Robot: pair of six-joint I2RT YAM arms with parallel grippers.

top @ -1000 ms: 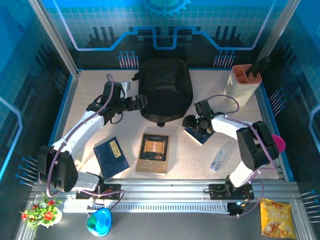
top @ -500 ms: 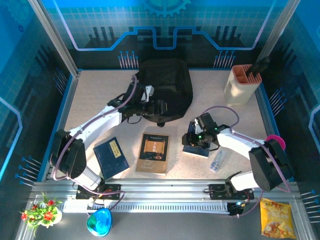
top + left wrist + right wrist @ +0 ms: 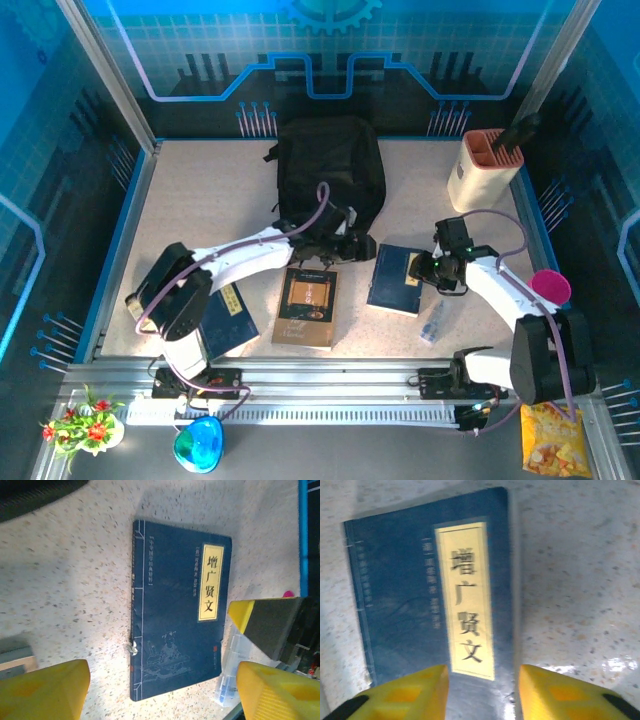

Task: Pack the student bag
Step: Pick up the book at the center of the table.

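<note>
Right wrist: right gripper (image 3: 482,675) jaws apart, straddling blue book (image 3: 420,595) edge.
Left gripper (image 3: 162,670): jaws wide, empty.
Risk: closing could skid the blue book across worktop (image 3: 580,580).

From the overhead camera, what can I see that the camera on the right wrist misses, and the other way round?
The overhead camera adds the black student bag, a brown book, a second blue book and a tan holder at the back right.

The right wrist camera adds the Chinese characters on the cream title label, readable up close, and the yellow fingers of the right end effector, standing apart over the book's near end.

Both share the blue book lying flat on the speckled table.
</note>
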